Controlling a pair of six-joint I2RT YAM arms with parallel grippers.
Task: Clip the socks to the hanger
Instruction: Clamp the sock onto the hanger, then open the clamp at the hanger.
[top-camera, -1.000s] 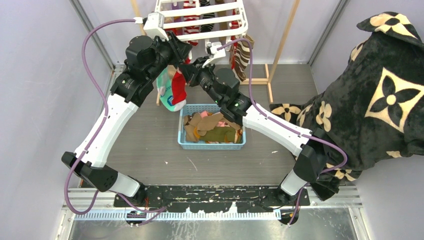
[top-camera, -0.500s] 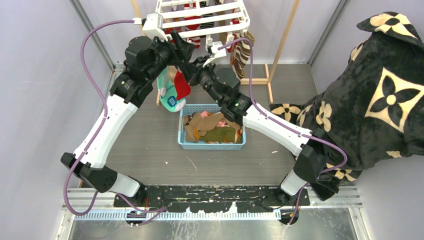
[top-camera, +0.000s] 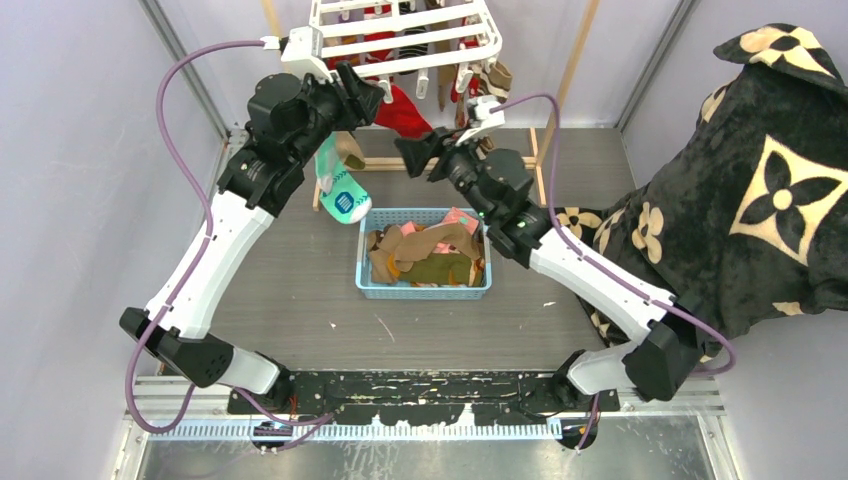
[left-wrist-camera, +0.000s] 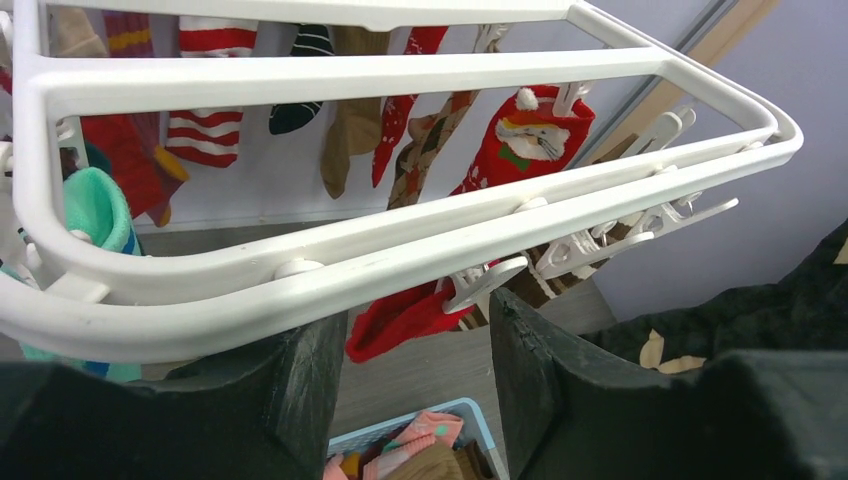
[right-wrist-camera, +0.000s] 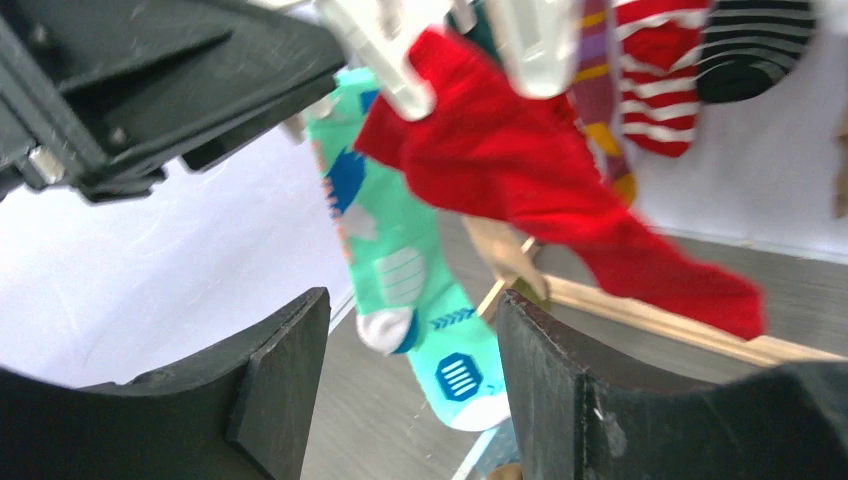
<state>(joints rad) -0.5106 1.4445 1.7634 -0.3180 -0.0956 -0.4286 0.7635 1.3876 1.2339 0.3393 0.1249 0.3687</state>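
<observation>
The white hanger (top-camera: 400, 42) hangs at the back, with several socks clipped under it. A red sock (top-camera: 405, 112) dangles from a white clip (left-wrist-camera: 485, 285) on the near rail; in the right wrist view this red sock (right-wrist-camera: 540, 170) swings free. A teal patterned sock (top-camera: 340, 192) hangs to its left. My left gripper (top-camera: 360, 92) is open just under the near rail (left-wrist-camera: 400, 255), nothing between its fingers. My right gripper (top-camera: 414, 156) is open too, below and right of the red sock and apart from it. More socks (top-camera: 425, 250) lie in the basket.
The blue basket (top-camera: 425, 292) stands on the table below both grippers. A pale wooden frame (top-camera: 565, 90) holds up the hanger at the back. A large black floral blanket (top-camera: 760, 170) covers the right side.
Both grippers have opened and let go of the red sock, which now hangs from the clip. My right arm has drawn back to the right, away from the sock.
</observation>
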